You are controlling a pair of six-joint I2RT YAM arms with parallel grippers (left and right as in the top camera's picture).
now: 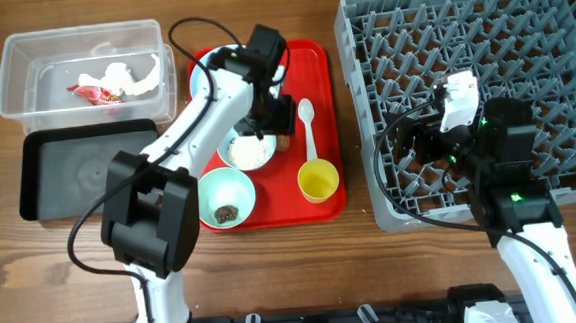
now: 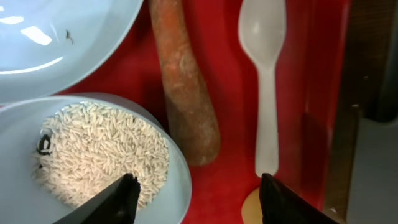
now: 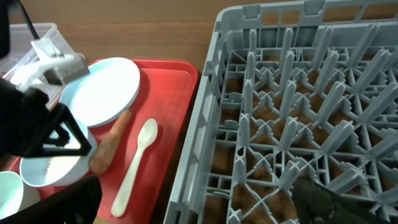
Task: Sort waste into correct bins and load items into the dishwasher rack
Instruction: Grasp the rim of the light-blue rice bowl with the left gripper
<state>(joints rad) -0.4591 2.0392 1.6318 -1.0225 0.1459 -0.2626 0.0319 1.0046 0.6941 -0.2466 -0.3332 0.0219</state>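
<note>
My left gripper (image 1: 270, 117) (image 2: 199, 199) is open and empty. It hangs over the red tray, above the orange-brown sausage stick (image 2: 186, 93) and the rim of the light blue bowl (image 2: 180, 186) of white rice (image 2: 99, 155). The white spoon (image 1: 306, 125) (image 2: 264, 81) lies right of the stick. The pale blue plate (image 1: 200, 77) (image 2: 50, 37) is partly under the arm. The mint green bowl (image 1: 207, 191) holds a dark brown lump (image 1: 227, 214). The yellow cup (image 1: 318, 181) stands at the tray's front right. My right gripper (image 1: 422, 143) (image 3: 199, 208) is open and empty over the left edge of the grey rack (image 1: 460, 31) (image 3: 298, 112).
The clear tub (image 1: 13, 88) at the back left holds crumpled white paper and a red wrapper (image 1: 98, 91). The black tray (image 1: 78, 174) lies just in front of it. The flat red tray (image 1: 312, 70) sits between the bins and the rack.
</note>
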